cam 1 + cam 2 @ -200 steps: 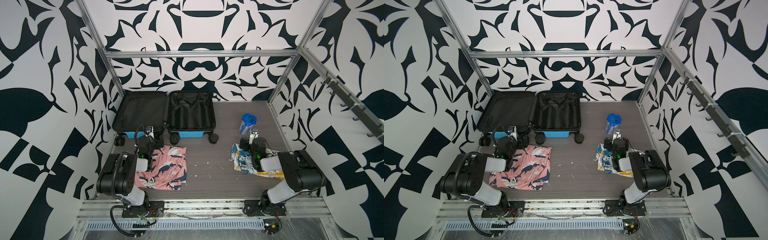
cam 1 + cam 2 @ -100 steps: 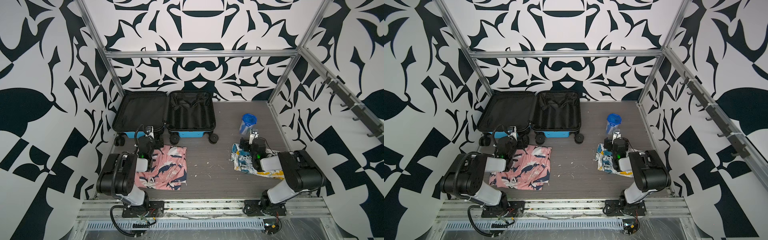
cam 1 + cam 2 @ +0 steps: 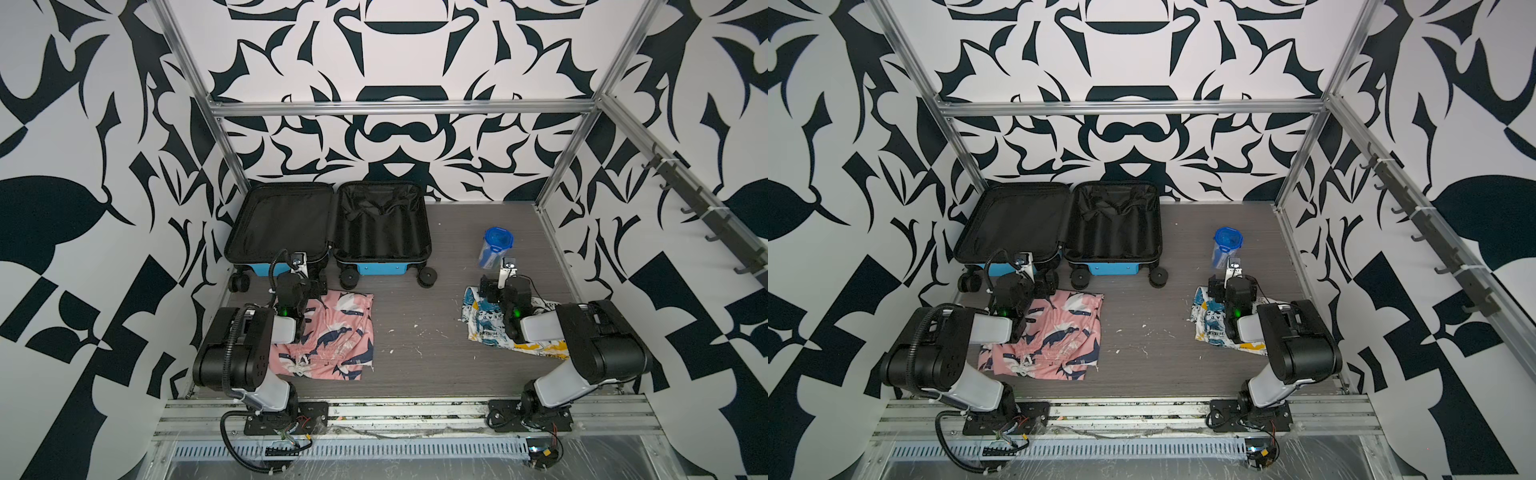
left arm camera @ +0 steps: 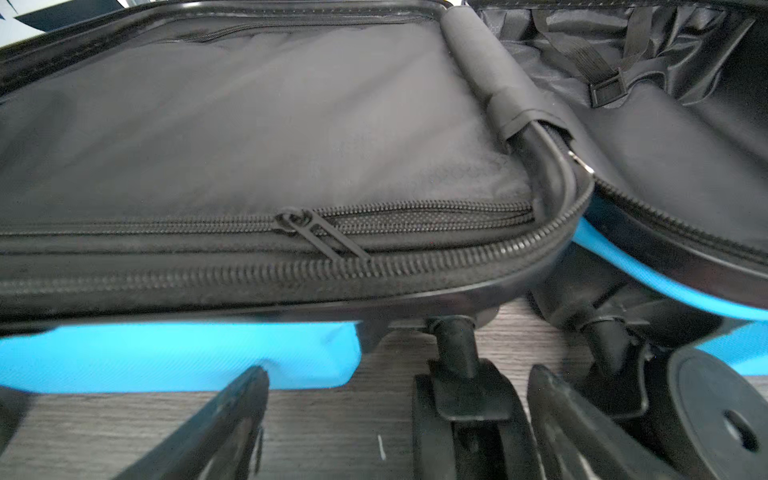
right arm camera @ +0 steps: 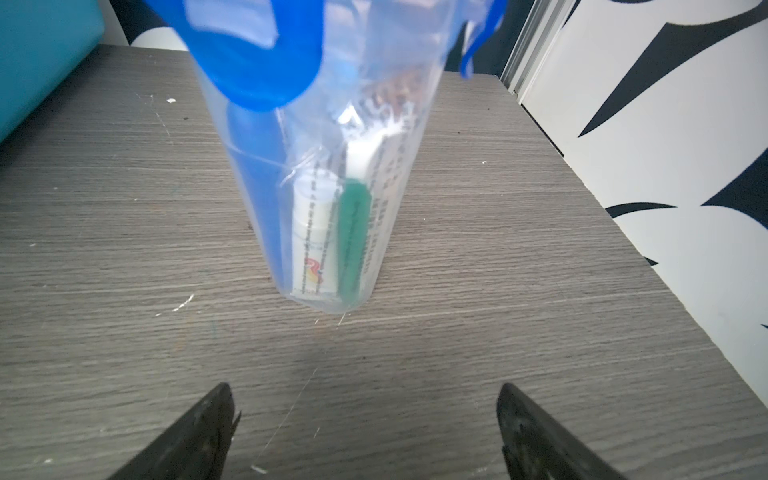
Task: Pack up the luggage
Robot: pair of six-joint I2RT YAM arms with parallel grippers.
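Open luggage [image 3: 380,268] lies just ahead of the left gripper [image 3: 313,286], the nearer one, its halves side by side. The right gripper [image 5: 365,399] faces a tub [image 3: 495,249]. Both gape wide, empty.

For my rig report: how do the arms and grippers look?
Left arm and right arm: black joint housings, light grey links, a green light at each wrist. A ribbed black cable runs along the left arm. Both grippers' fingers are black, tapered.

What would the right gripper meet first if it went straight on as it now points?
Probably the clear container, standing straight ahead of the open right gripper; only bare table lies between.
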